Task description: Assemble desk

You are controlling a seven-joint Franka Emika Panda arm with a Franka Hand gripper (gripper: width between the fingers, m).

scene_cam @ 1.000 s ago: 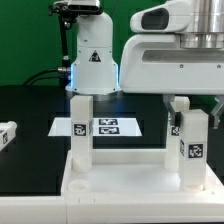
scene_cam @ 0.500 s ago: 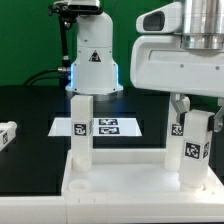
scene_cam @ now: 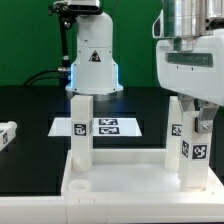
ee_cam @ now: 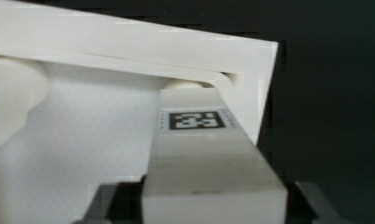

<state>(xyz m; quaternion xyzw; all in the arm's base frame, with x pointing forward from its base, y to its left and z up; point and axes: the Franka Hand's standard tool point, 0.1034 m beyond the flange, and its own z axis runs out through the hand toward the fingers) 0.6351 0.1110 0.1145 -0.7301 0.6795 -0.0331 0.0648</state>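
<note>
A: Claw (scene_cam: 192, 112) low over the exterior view's right front corner of the tabletop (scene_cam: 120, 178). Fingers (scene_cam: 178, 106) closed partway on the upper end of one leg (scene_cam: 190, 140), jaws pressed on two opposite sides of it. Same in the wrist view: dark finger pads (ee_cam: 116, 200) on both sides of the leg (ee_cam: 210, 165), one tag facing the camera.

B: Held leg upright?

A: Upright, lower end at the corner socket. Seated fully or not, cannot tell.

B: Around it?

A: Second leg (scene_cam: 81, 128) upright in the left rear corner, well apart from the held one. Between the two, farther back on the black table (scene_cam: 30, 105), the marker board (scene_cam: 105, 127), flat. Behind that, the white robot base (scene_cam: 92, 60) with a triangle mark. Another leg (scene_cam: 8, 135) lying loose at the exterior view's left edge, half cut off by the frame.

B: In the way?

A: Big white arm housing (scene_cam: 195, 55) above the claw, covering the background there. Front left socket (scene_cam: 80, 185) of the tabletop open, round.

B: Count?

A: One tabletop, four legs in view: three standing, one lying. One marker board.
</note>
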